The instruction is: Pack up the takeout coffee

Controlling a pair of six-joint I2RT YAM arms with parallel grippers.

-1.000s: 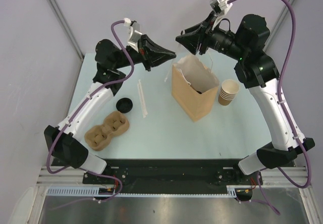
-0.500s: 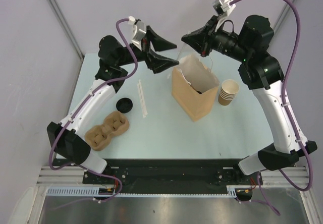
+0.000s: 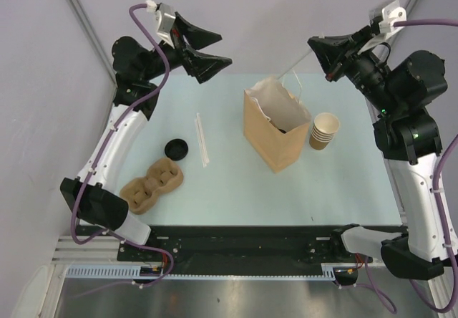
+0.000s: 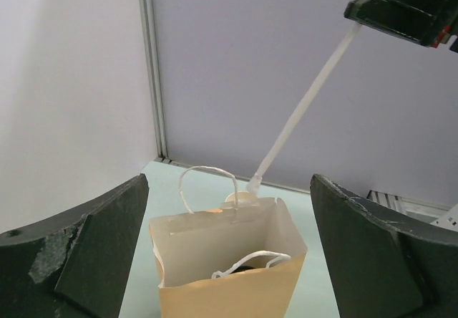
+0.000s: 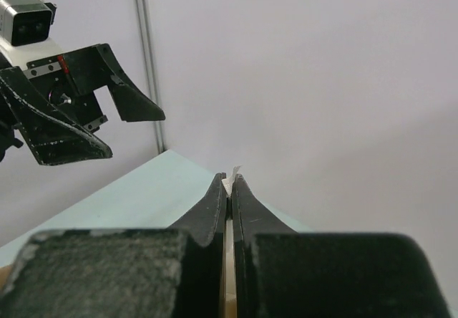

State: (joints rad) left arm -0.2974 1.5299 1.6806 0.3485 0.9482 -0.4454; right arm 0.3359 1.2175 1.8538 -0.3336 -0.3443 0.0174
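A brown paper bag [image 3: 275,145] stands open mid-table. Deep inside it shows a black lid, the takeout coffee [image 4: 262,261], its cup hidden by the bag's walls. My right gripper [image 3: 313,44] is high at the back right, shut on the top of a white wrapped straw [image 4: 308,92]. The straw slants down to just behind the bag's rear edge, and its paper tip [image 5: 233,172] pokes out between the fingers. High at the back left, my left gripper [image 3: 225,51] is open and empty. In its wrist view the bag [image 4: 229,289] sits between its fingers.
A stack of lidless paper cups [image 3: 323,130] stands right of the bag. Left of it lie another wrapped straw [image 3: 202,139], a loose black lid [image 3: 176,148] and a brown pulp carrier tray [image 3: 152,184]. Grey walls close the back and left.
My left gripper opened and drew back up to the left. My right gripper shut on the straw and swung right, away from the bag.
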